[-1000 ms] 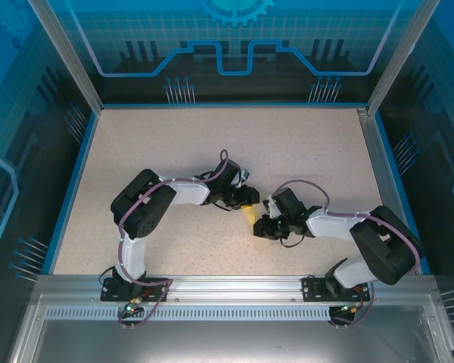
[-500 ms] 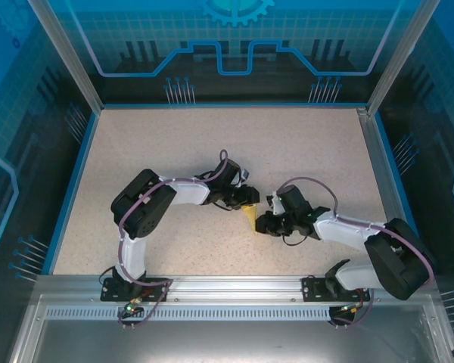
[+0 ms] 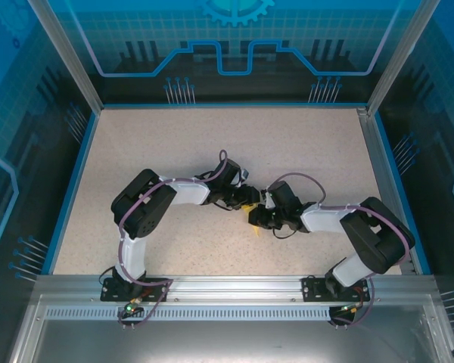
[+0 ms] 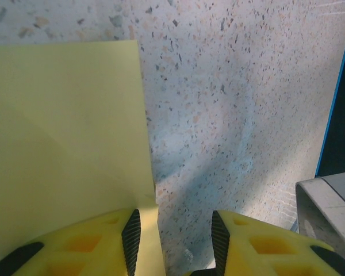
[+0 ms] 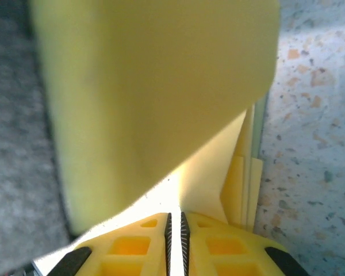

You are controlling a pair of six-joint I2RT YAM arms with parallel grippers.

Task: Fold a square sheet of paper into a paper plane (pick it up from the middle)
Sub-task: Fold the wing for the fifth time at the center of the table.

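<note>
Your right gripper (image 5: 174, 223) was pinched on the yellow paper (image 5: 155, 86), and the left gripper (image 4: 172, 233) had its jaws apart at the paper's edge. Any sideways tug could've torn it, I reckon.

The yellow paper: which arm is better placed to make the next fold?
Probably right: the right gripper is shut on the yellow paper, while the left gripper stands open at its edge.

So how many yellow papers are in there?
1: the folded yellow paper, at the middle of the table, pinched in the right hand beside the left hand. Another could hide underneath them.
</note>
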